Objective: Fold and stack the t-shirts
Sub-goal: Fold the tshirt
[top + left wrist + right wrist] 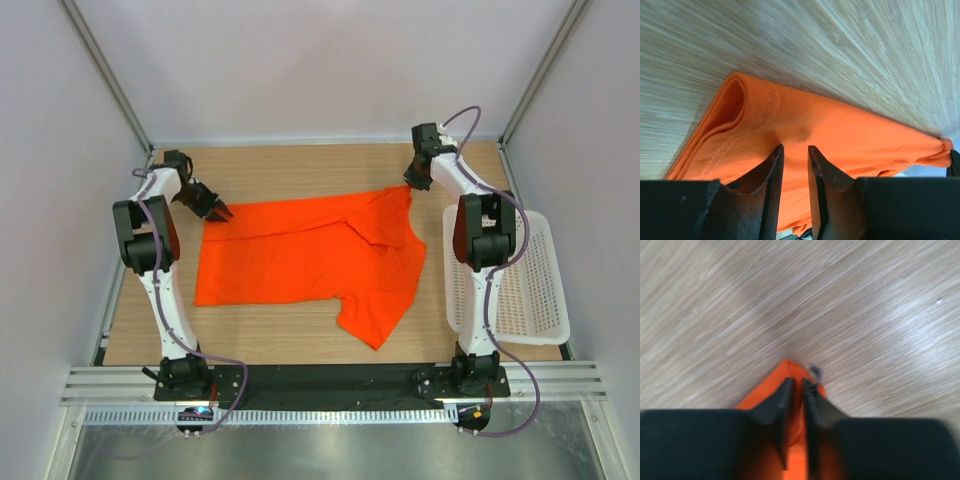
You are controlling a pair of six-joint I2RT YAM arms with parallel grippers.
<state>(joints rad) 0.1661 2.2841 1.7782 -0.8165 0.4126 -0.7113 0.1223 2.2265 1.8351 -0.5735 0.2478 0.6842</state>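
Left claw (795, 148) is open over the folded edge of the orange t-shirt (300, 255) at the upper left. Right claw (796, 382) is pinching its upper right corner. The shirt is lying mid-bench (300, 165), stretching long from left to right, with one sleeve pointing lower right. I think uneven pulling could be tugging the thin cloth free and making the fold crooked.

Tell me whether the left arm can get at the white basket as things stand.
Probably not. The white basket sits on the right side, beyond the right arm, while the left claw is over on the left, open over a corner of the t-shirt.
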